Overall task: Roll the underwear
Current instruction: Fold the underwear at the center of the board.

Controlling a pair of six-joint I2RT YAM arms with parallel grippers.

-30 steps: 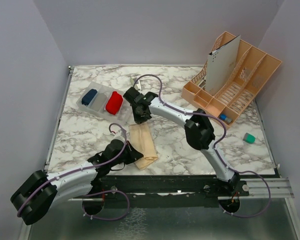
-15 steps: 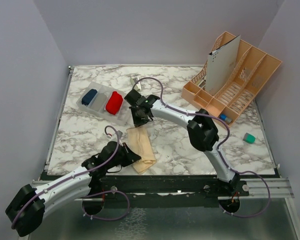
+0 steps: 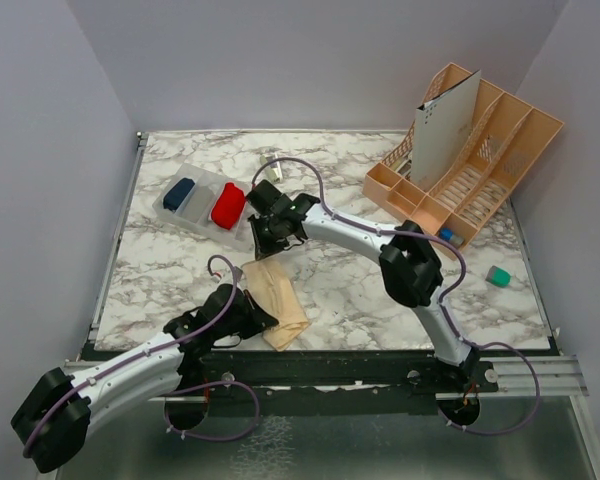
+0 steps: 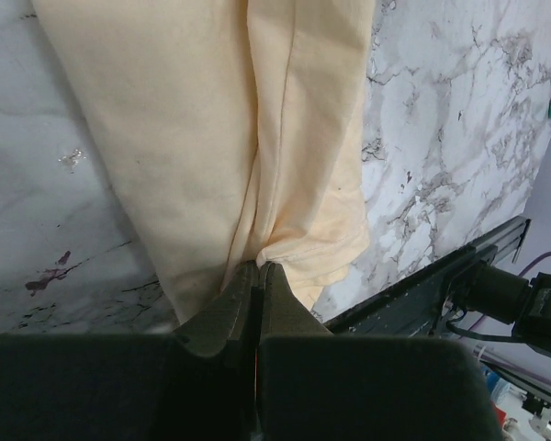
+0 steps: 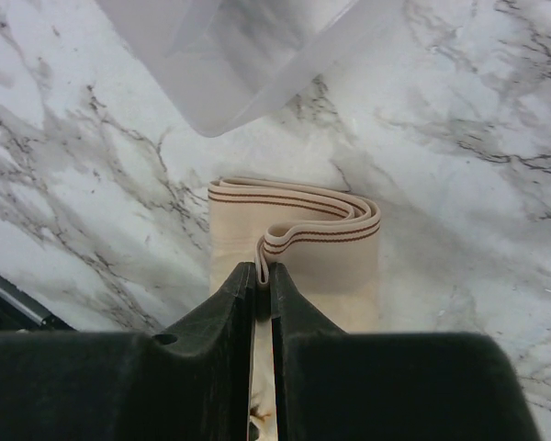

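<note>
- Here, the peach underwear (image 3: 273, 298) lies folded into a long strip on the marble table (image 3: 360, 290), toward 7 o'clock from the table's middle. The strip runs from about 11 o'clock down to 5 o'clock.
- In your right wrist view its far end (image 5: 298, 243) shows the striped waistband doubled over in several layers. In your left wrist view the near end (image 4: 211, 138) is bunched into a crease.
- Your left gripper (image 4: 259, 268) sits at the strip's 5 o'clock end (image 3: 268, 322). Its jaws are pinched tight together, with the gathered hem of the peach underwear caught between the tips.
- Your right gripper (image 5: 264, 268) sits at the 11 o'clock end (image 3: 266, 250). Its jaws are nearly together and nip one loop of the waistband.
- At 11 o'clock from the strip, just beside the right gripper, is a clear tray (image 3: 166, 209). It holds a rolled red underwear (image 3: 228, 205) and a dark blue bundle (image 3: 179, 193), with a gap between the two.
- Well apart at 2 o'clock, a peach-coloured rack (image 3: 490, 150) stands tilted with a white card (image 3: 445, 125) upright in it.
- At 3 o'clock, near the table's right edge, lies a small green block (image 3: 498, 276).
</note>
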